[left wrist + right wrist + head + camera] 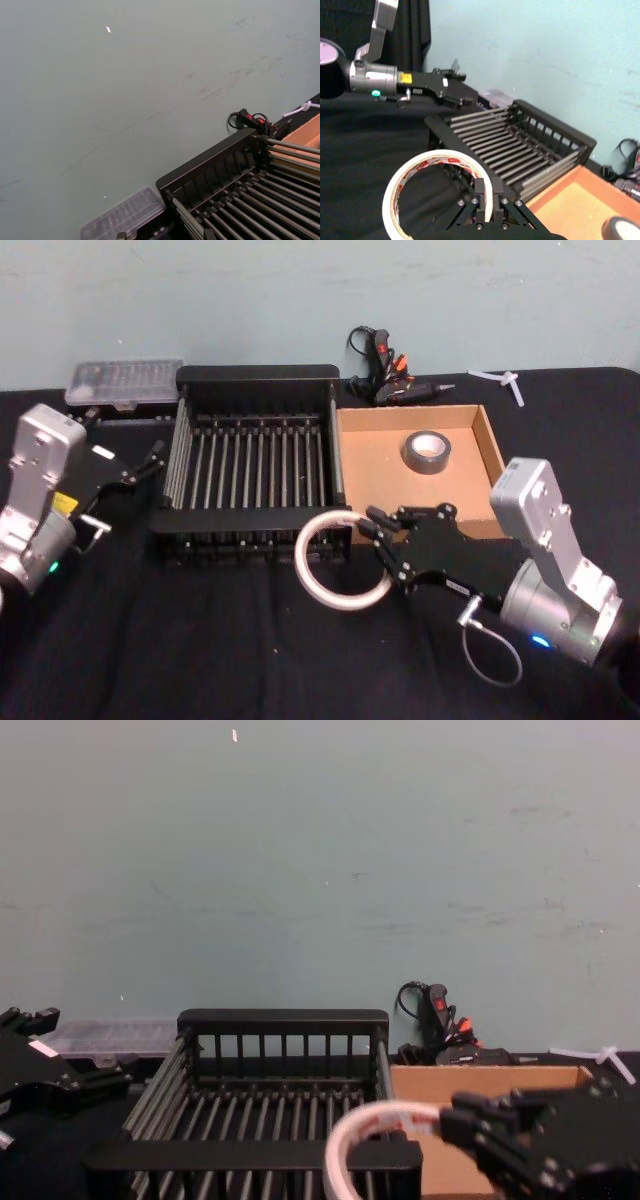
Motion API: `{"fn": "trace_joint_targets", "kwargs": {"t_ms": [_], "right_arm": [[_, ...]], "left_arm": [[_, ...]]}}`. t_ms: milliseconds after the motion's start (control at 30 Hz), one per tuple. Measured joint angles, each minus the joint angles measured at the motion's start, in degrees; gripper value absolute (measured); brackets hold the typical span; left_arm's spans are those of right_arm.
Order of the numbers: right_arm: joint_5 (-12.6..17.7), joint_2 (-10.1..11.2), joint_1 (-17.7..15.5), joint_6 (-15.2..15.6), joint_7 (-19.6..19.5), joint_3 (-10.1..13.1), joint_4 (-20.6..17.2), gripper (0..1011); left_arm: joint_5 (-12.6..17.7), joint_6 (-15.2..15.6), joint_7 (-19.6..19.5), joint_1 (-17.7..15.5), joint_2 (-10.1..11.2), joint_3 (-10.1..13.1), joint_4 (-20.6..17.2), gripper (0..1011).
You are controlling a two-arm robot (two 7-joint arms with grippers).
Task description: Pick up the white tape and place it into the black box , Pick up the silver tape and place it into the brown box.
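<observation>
My right gripper [380,538] is shut on the rim of the white tape [304,565], a wide pale ring with red print on its core [392,197]. The ring hangs at the front right corner of the black box [250,375], just before its front rim [250,1155]. The silver tape [427,451] lies flat inside the brown box [490,445], toward the back. My left gripper [140,468] rests open and empty left of the black box. In the right wrist view, fingers [487,197] pinch the ring, with the crate [555,132] beyond.
A clear plastic case [122,382] sits behind the crate's left corner. A black and orange glue gun [385,370] with its cable lies behind the two boxes. A small white piece [505,380] lies at the back right. Black cloth covers the table.
</observation>
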Motion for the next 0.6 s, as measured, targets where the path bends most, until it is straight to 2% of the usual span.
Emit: {"fn": "trace_joint_targets", "kwargs": {"t_ms": [333, 600], "right_arm": [[-0.67, -3.12, 4.73, -0.12, -2.02, -1.30, 2.50, 93], [-2.27, -6.89, 10.27, 1.26, -3.59, -2.81, 7.56, 93]], "left_arm": [[0.00, 0.00, 0.00, 0.00, 0.00, 0.00, 0.00, 1001], [0.00, 0.00, 0.00, 0.00, 0.00, 0.00, 0.00, 1001]]}}
